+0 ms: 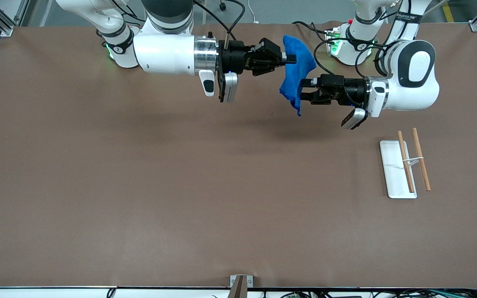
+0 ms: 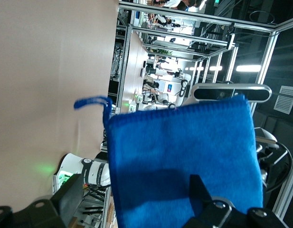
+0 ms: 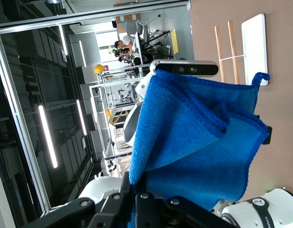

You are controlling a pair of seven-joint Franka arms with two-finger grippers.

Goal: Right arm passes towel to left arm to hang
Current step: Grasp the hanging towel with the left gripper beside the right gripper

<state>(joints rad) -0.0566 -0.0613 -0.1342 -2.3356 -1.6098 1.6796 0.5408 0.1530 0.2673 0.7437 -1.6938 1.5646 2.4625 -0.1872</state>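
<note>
The royal-blue towel (image 1: 298, 62) hangs in the air between the two grippers, over the part of the table near the robots' bases. My right gripper (image 1: 291, 58) is shut on the towel's upper fold, and its wrist view shows the cloth (image 3: 198, 156) pinched between the closed fingers (image 3: 146, 199). My left gripper (image 1: 302, 89) is open at the towel's lower part. In its wrist view the fingers stand wide apart (image 2: 135, 190), with one edge of the cloth (image 2: 184, 152) lying between them. The corner loop (image 2: 91, 101) sticks out free.
A white rack base (image 1: 396, 182) with two wooden rods (image 1: 421, 164) stands toward the left arm's end of the table, nearer the front camera than the left gripper. It also shows in the right wrist view (image 3: 253, 47). The brown table mat (image 1: 180, 186) spreads below.
</note>
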